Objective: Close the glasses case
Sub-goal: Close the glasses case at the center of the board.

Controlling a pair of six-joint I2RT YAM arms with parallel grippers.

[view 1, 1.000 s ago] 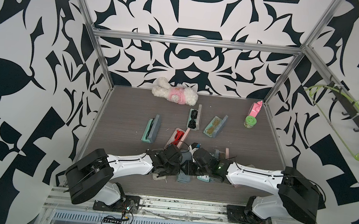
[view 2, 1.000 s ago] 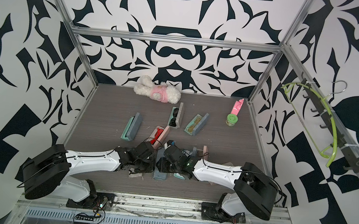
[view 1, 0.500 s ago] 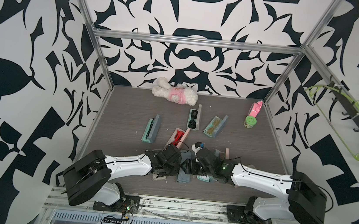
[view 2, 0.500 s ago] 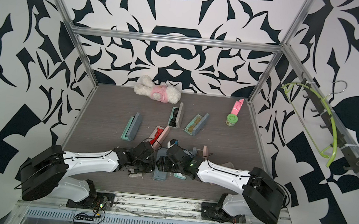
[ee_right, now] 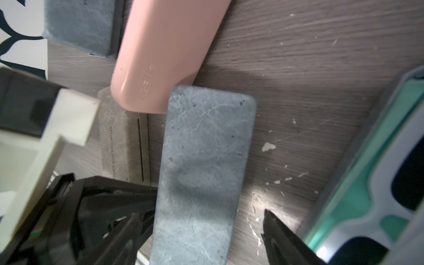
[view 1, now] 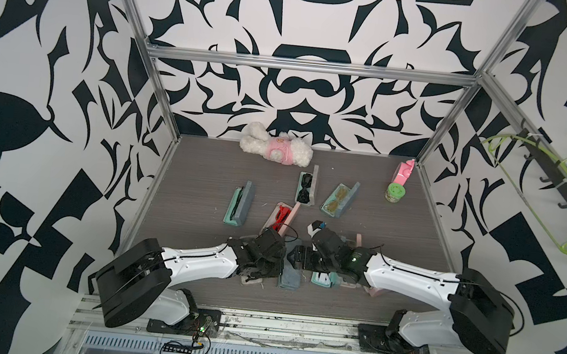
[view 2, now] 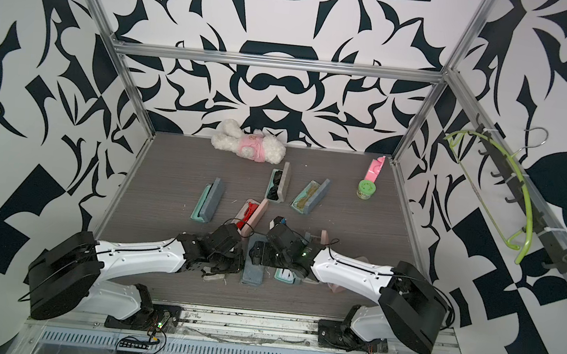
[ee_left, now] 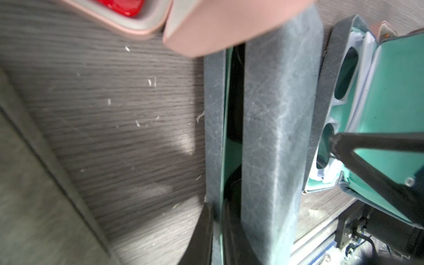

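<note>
The grey glasses case [ee_right: 206,149] lies flat on the worktop [ee_right: 298,68] between my two arms, near the front edge. My left claw [ee_left: 216,206] is pinched together on the case's long side wall at one end. One finger is outside the wall and the other seems to be inside it. My right claw [ee_right: 210,202] is spread wide astride the lid [ee_left: 280,114], and I can't see it pressing down on anything.

From my left wrist there is a dark slit between the lid and the wall, so I judge the case is not fully shut.

The main risk is my own left finger. If it really is inside the rim, the lid will come down on it and stop short, or the case will twist under the push. With my right claw off the lid, the lid may also lift back up.

There is clutter as well. The end of a pink case [ee_right: 165,52] touches or overlaps the far end of mine, and I cannot tell which. An open case [ee_right: 367,172] holding white-framed glasses sits just beside my right claw's outer finger. A careless sweep would knock either one, or drag my case sideways.
</note>
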